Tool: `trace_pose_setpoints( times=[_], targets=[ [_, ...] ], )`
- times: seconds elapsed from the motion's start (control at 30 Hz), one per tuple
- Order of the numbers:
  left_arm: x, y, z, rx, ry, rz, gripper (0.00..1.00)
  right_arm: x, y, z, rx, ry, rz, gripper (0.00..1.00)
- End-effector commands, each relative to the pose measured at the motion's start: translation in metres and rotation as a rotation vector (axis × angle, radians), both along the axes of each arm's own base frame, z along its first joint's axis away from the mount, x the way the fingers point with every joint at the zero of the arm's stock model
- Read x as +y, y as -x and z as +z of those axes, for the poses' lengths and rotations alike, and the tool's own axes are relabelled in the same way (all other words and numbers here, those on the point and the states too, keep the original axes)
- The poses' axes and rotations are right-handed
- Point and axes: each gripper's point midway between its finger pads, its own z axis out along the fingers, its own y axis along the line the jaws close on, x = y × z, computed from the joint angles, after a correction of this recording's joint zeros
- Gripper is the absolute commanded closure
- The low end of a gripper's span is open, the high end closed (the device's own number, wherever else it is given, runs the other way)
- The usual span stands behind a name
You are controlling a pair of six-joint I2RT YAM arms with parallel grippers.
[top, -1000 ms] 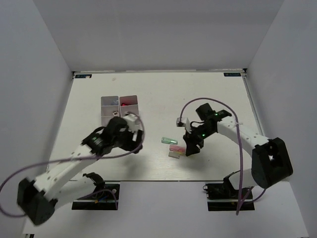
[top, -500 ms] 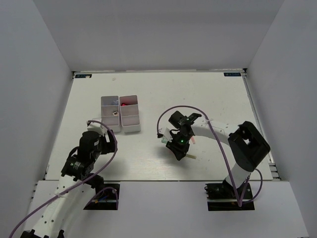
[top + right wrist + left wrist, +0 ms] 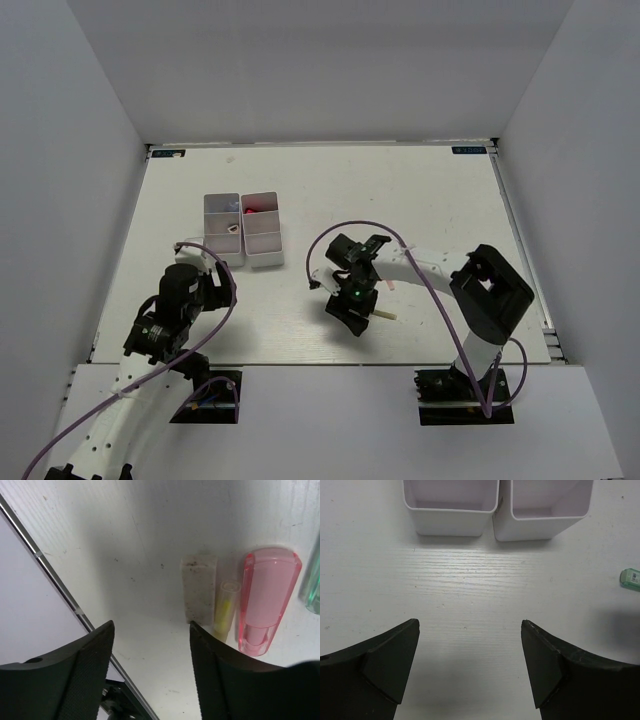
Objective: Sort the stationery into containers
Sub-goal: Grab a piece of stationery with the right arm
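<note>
Over the last second your left arm has pulled back from the containers (image 3: 265, 258) towards its base. Your right arm has swung in to its left and come nearer the front edge of the surface (image 3: 420, 190).

Your left tool (image 3: 470, 625) is spread wide with only bare surface between its fingers. The containers stand straight ahead of it and well apart from the fingertips, with their two nearest white compartments side by side. A small green piece (image 3: 630, 576) lies on the surface ahead and to the right of the right finger, partly cut off by the edge of the wrist view. From above you can see a red item (image 3: 252, 207) in the far compartment of the right column.

Your right tool (image 3: 150, 627) is also spread and pinches nothing. Just ahead of its right finger lies a grubby white eraser (image 3: 199, 594). Just beside that, further right, is a thin yellow piece (image 3: 223, 607), and then a clear pink cap (image 3: 267, 597). All three lie flat on the surface, side by side, outside the gap between the fingers. From the pictures you cannot tell whether they touch one another.
</note>
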Motion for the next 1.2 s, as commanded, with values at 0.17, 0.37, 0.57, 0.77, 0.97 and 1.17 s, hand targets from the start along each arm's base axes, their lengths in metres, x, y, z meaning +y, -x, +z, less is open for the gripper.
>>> trace_pose_setpoints(
  times=[0.17, 0.37, 0.57, 0.77, 0.97, 1.17],
  targets=[
    [-0.002, -0.001, 0.005, -0.015, 0.015, -0.007, 0.07, -0.005, -0.038, -0.011, -0.194, 0.069, 0.013, 0.32],
    [-0.002, -0.001, 0.006, -0.023, 0.017, -0.009, 0.07, -0.011, -0.048, -0.012, -0.25, 0.105, 0.018, 0.32],
    [-0.003, 0.0, 0.006, -0.026, 0.02, -0.013, 0.07, -0.003, -0.054, -0.011, -0.265, 0.098, 0.005, 0.32],
    [-0.003, -0.001, 0.006, -0.029, 0.017, -0.012, 0.07, 0.008, -0.048, -0.019, -0.193, 0.106, -0.014, 0.37],
    [-0.003, -0.001, 0.006, -0.032, 0.018, -0.015, 0.07, 0.012, -0.046, -0.025, -0.207, 0.107, -0.014, 0.4],
    [-0.002, -0.001, 0.006, -0.031, 0.015, -0.014, 0.07, 0.026, -0.031, -0.023, -0.158, 0.023, 0.082, 0.35]
  ],
)
